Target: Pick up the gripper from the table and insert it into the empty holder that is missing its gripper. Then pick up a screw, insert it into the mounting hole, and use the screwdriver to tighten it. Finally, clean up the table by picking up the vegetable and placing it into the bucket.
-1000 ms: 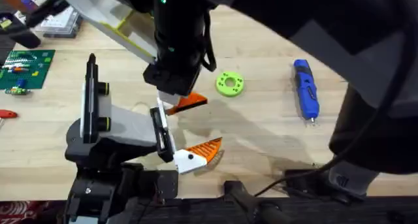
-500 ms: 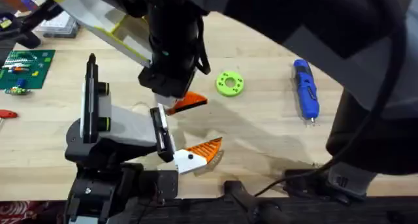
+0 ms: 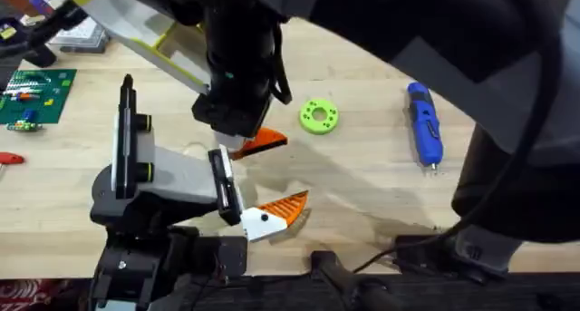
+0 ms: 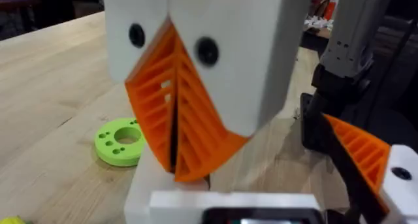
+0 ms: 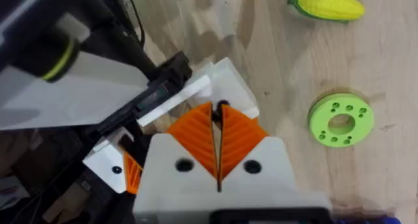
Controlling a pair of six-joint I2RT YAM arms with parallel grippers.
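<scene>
My right gripper reaches across the table and is shut on the gripper, a dark-orange wedge. The wedge's pale end lies against the holder, the bare black bracket on the grey body. That body is my left gripper, open, with a ribbed orange finger on its other bracket. From the right wrist, the pads are pressed together beside the holder. The blue screwdriver lies at the right. The vegetable, a yellow corn cob, lies beyond. Screw and bucket are out of view.
A green ring with small holes lies just right of the wedge. A green board and boxes sit at the far left. The right arm's dark bulk hangs over the table's right and back.
The right wrist has shifted slightly left over the holder. The wedge, the grey body and the screwdriver stay where they were.
</scene>
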